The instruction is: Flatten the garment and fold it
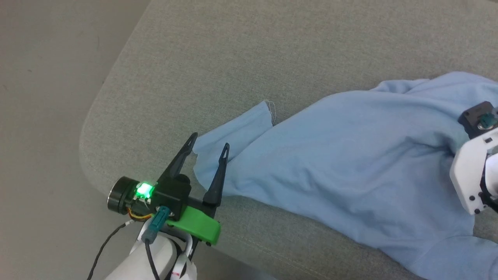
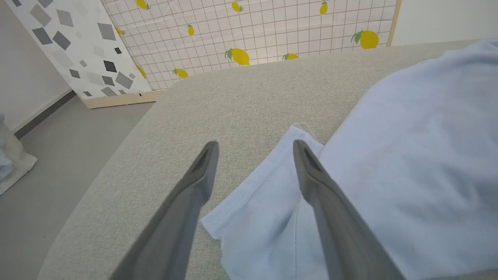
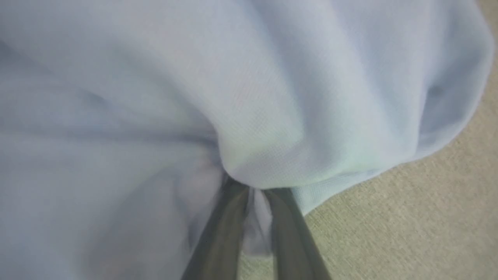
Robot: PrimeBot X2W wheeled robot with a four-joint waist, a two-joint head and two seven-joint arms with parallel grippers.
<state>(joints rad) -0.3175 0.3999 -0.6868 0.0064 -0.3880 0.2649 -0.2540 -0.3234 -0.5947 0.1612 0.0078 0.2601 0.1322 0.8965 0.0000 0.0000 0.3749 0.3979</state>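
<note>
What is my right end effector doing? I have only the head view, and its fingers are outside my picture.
Observer: In the right wrist view, the right end effector is shut on a bunched fold of the light blue knit-fabric garment.
Operator: What lies between the fingers of my left end effector?
Observer: The left wrist view shows it open, with a stitched hem corner of the garment lying between the two fingers.
Operator: What stands beyond the grey woven cushion?
Observer: A white grid-patterned panel printed with yellow lemons stands past its far edge.
</note>
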